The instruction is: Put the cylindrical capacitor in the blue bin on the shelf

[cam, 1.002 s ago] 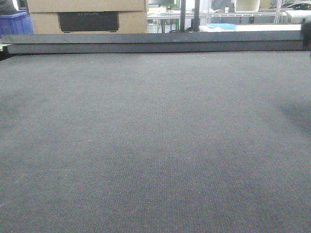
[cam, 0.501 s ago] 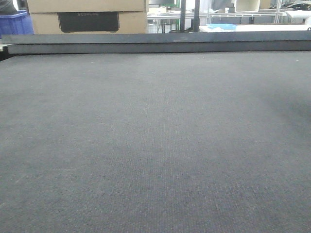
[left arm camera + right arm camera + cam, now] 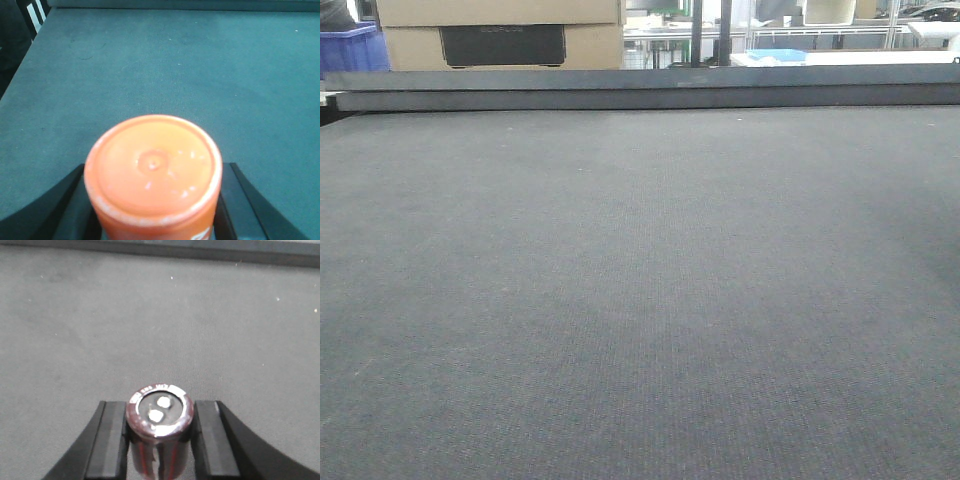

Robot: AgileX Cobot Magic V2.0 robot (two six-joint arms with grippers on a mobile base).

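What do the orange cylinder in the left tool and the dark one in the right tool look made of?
Orange cylinder: probably plastic, smooth and slightly glossy, with a moulded centre dimple and scuffed pale rim. Dark cylinder: seemingly a glossy maroon sleeve over metal, with a shiny rim and two silvery studs on its dark end.

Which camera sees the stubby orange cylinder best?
The left wrist view: the stubby orange cylinder sits end-on, big and near, held in the left tool. The front view shows only the grey mat, no cylinder. The right wrist view shows a different, dark red cylinder in the right tool.
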